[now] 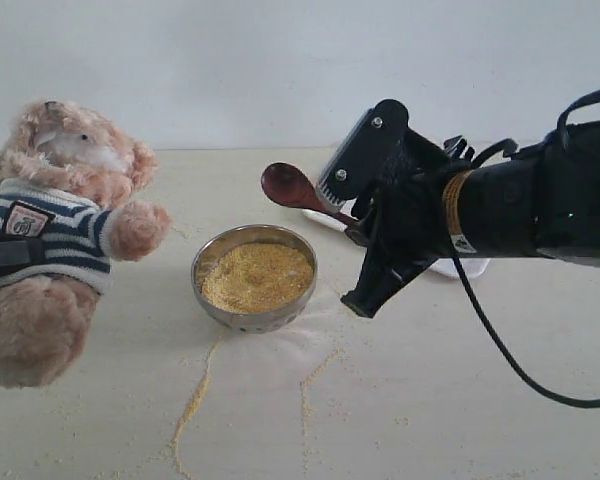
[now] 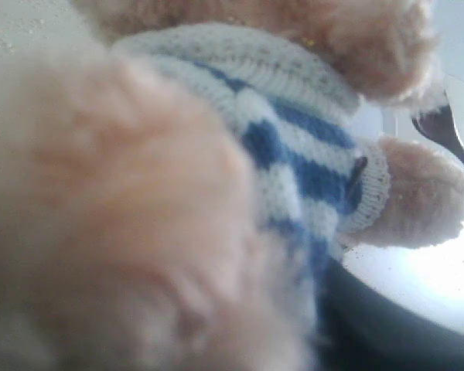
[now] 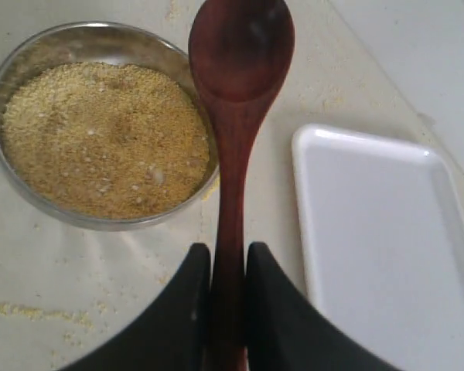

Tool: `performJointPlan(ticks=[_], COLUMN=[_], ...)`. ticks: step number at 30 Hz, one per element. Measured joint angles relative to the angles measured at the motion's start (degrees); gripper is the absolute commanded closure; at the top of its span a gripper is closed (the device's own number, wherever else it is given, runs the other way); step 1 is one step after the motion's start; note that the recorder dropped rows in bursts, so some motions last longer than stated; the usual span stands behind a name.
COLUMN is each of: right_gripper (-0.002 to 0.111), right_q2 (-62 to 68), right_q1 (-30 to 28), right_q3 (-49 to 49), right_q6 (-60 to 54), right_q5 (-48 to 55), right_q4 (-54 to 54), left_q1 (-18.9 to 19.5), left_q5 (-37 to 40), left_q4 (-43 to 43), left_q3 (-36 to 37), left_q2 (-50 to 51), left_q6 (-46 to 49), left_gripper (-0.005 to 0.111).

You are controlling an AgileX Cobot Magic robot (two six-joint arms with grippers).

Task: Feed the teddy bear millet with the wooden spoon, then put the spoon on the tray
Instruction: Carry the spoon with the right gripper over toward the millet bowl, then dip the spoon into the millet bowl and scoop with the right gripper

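The teddy bear [image 1: 65, 235] sits upright at the left, facing the bowl, and its fur and striped shirt [image 2: 294, 154] fill the left wrist view. My left gripper [image 1: 2, 258] clasps its belly, with one dark finger [image 2: 394, 328] showing beside the shirt. The millet [image 1: 255, 276] [image 3: 100, 139] is heaped in the metal bowl [image 1: 212, 305]. My right gripper [image 3: 228, 267] is shut on the handle of the wooden spoon [image 1: 285, 186] [image 3: 236, 93]. The spoon's bowl is empty and hangs above the table between the metal bowl's far rim and the tray [image 3: 379, 239].
Thin trails of spilled millet [image 1: 193, 395] run from the bowl toward the front edge. The right arm [image 1: 520, 205] hides most of the tray, of which only a white edge [image 1: 462, 268] shows. A pale wall stands behind the table.
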Motion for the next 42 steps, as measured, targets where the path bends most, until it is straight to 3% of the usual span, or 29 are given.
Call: performJointPlan(ticks=[4,6,10,14,20,35,42], right_gripper=[0.108,0.108,0.108,0.108,0.108,0.108,0.108], right_q2=[-0.1,-0.1,-0.1,0.2,6.3,21.1,22.6], right_q1=[0.0,1.0,6.8,11.5,14.8,15.3,15.3], right_q3=[-2.9,-6.1,-11.8,-13.2,-13.3,-26.8,-27.6], right_q6=[-0.2,-10.8,-27.5,-36.2,-39.2,-39.5,-39.9], right_q5=[11.6,22.8,32.0,32.1,32.6,40.5,40.6], right_q4=[-5.3,-5.0,-1.7,-0.1,1.1,3.3,6.5], left_q1=[0.0,0.0,0.0,0.0,0.0,0.0,0.0], left_q5=[0.0,0.0,0.0,0.0,0.0,0.0,0.0], left_q4=[0.0,0.0,0.0,0.0,0.0,2.6,2.8], left_q3=[0.0,0.0,0.0,0.0,0.0,0.0,0.0], left_q2=[0.0,0.0,0.0,0.0,0.0,0.0,0.0], left_q6=[0.0,0.0,0.0,0.0,0.0,0.0,0.0], left_gripper=[0.102,0.102,0.102,0.102,0.102,0.102,0.102])
